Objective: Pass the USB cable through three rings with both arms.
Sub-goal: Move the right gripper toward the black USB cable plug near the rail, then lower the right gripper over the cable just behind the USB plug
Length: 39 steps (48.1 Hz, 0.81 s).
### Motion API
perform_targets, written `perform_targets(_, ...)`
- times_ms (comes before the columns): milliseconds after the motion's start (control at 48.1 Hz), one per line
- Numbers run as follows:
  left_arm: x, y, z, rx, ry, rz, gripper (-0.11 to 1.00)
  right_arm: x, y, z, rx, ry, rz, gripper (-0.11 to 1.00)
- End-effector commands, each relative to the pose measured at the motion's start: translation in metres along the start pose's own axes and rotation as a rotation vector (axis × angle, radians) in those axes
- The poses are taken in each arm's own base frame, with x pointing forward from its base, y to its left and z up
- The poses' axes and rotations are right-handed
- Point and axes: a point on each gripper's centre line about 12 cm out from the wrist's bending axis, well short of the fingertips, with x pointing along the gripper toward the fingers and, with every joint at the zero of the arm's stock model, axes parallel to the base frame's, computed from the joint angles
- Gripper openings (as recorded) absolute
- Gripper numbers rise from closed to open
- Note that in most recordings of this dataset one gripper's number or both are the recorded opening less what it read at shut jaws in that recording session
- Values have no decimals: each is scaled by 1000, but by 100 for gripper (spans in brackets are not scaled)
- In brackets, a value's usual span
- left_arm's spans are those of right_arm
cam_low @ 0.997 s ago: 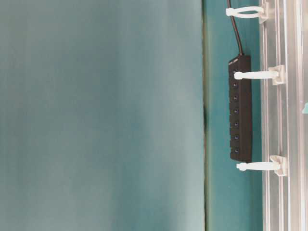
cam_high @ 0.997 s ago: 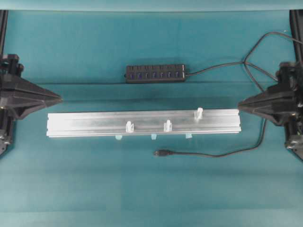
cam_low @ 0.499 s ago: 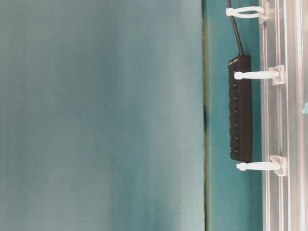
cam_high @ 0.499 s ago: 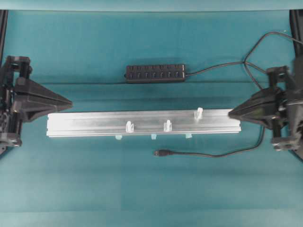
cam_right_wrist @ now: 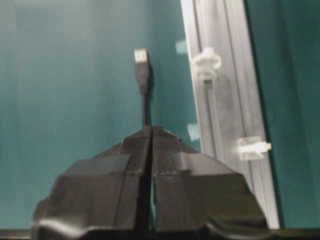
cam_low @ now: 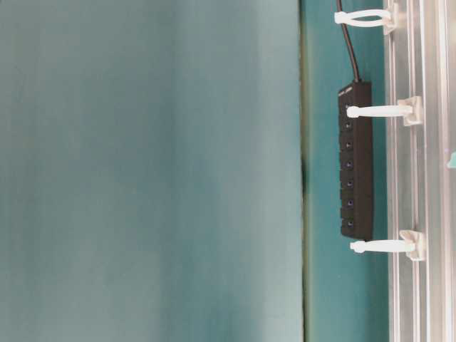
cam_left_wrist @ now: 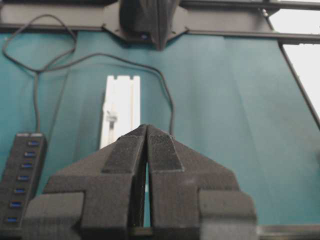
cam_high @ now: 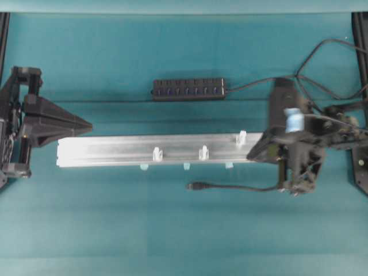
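The right hand (cam_right_wrist: pixel 151 131) has its two fingers pressed together and holds nothing. In the right wrist view it is lined up along the USB cable (cam_high: pixel 241 187), whose plug (cam_right_wrist: pixel 141 57) lies ahead of the fingertips. The cable is flat on the counter (cam_high: pixel 172 230), on the near side of the aluminium rail (cam_high: pixel 115 150) in the overhead view, with the plug just in front of the middle ring (cam_high: pixel 203 153). No part of it passes through any ring yet.

I judge the step in hand is the first pick of the cable. To do it well, the right hand should first open its fingers, because shut fingers would only push the thin cable away. It should then go down over the cable a short way behind the plug, so a stiff free end remains to aim with. Grasping too far back would probably let the plug hang down and miss the loop.

The ring nearest the right end of the rail (cam_high: pixel 242 137) stands on the far edge, while the middle one and the left ring (cam_high: pixel 157 153) stand on the near edge, so the path is not straight.

The left hand (cam_left_wrist: pixel 146 131) is also shut and empty, just off the left end of the rail. It should wait there, ready to receive the plug.
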Motion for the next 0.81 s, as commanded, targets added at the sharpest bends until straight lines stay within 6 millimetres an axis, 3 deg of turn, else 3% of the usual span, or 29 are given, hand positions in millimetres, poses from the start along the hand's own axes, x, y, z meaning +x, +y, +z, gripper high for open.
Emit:
perform_targets(0, 0, -1, 12, 3, -31, -2, 2, 1, 4, 14, -2, 35, -5, -9)
perform_targets(187, 0, -1, 11, 3, -29, -2, 2, 13, 5, 19, -9, 193, -26, -5)
perform_targets(291, 1, -1, 11, 5, -29, -2, 2, 20, 6, 22, -7, 260, -37, 5)
perform_targets(395, 1, -1, 12, 5, -31, -2, 2, 28, 8, 26, -7, 301, -42, 26)
perform_targets(540, 0, -1, 14, 3, -35, -2, 2, 35, 14, 30, -63, 335, -67, 69)
perform_targets(623, 0, -1, 14, 5, -38, -2, 2, 40, 14, 27, -87, 352, -79, 87)
perform_targets(789, 0, -1, 20, 5, -55, -3, 2, 53, 15, 26, -100, 338, -78, 82)
